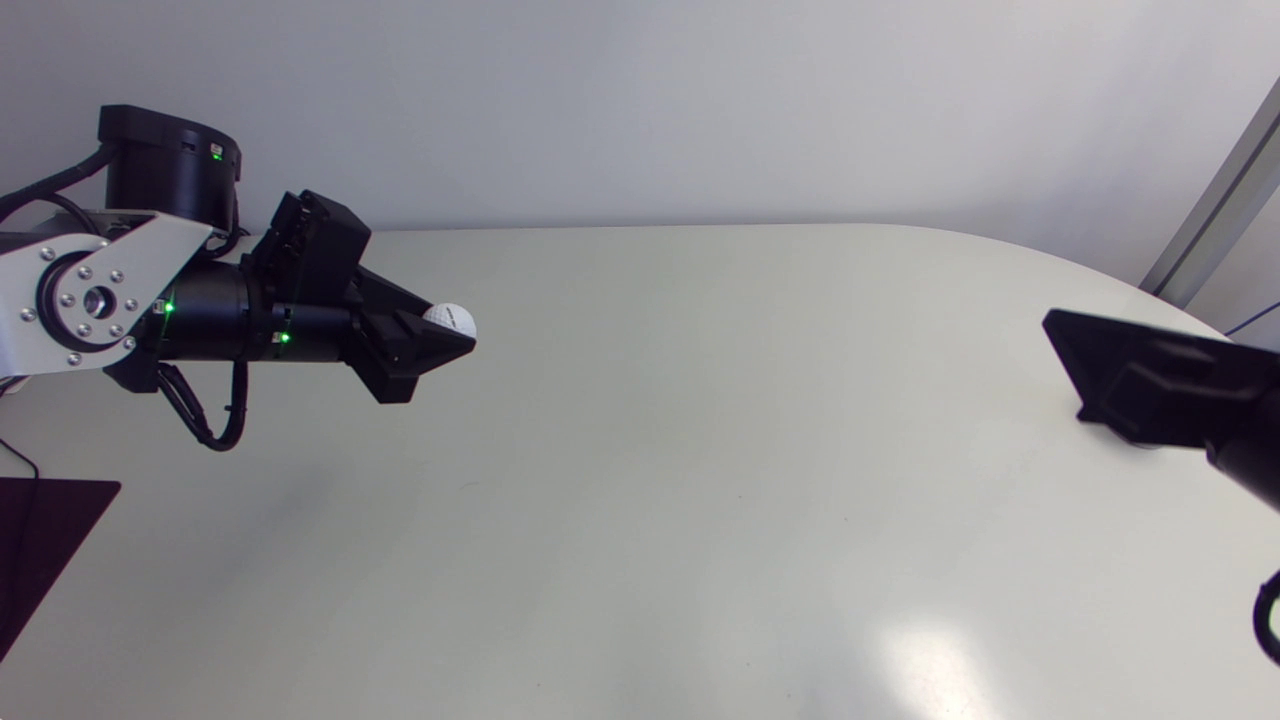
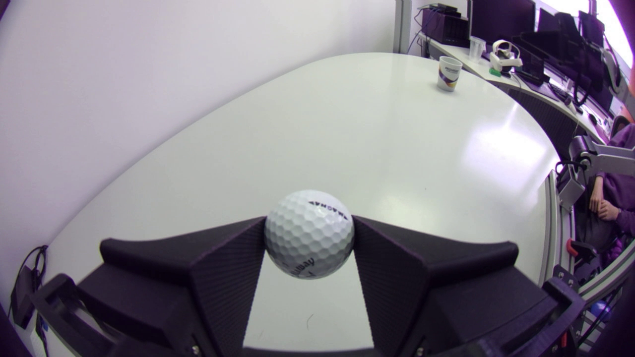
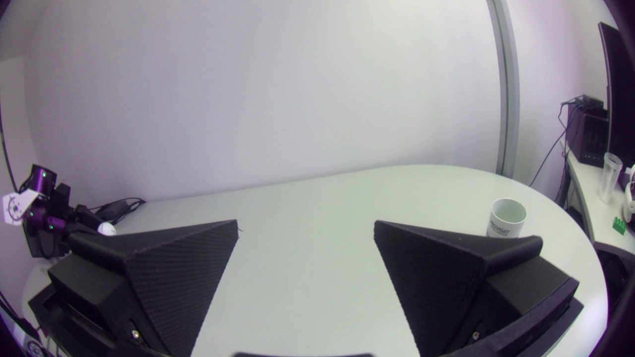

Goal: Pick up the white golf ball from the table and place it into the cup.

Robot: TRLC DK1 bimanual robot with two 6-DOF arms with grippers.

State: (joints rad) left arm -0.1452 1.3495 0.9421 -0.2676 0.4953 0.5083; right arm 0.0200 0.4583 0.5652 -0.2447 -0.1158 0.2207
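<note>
Left gripper (image 2: 308, 237) is clamped on the white golf ball (image 2: 309, 233), one wedge finger on each side, near the fingertips. Ball position: far from the cup (image 2: 449, 73), across the table (image 2: 377, 148), and apparently lifted off it. Right gripper (image 3: 305, 233) stands wide apart, empty, near the cup. Handling estimate: light, rigid, round, slick; it can squirt from wedge faces. Grip across the widest diameter; release directly above the cup.
</note>
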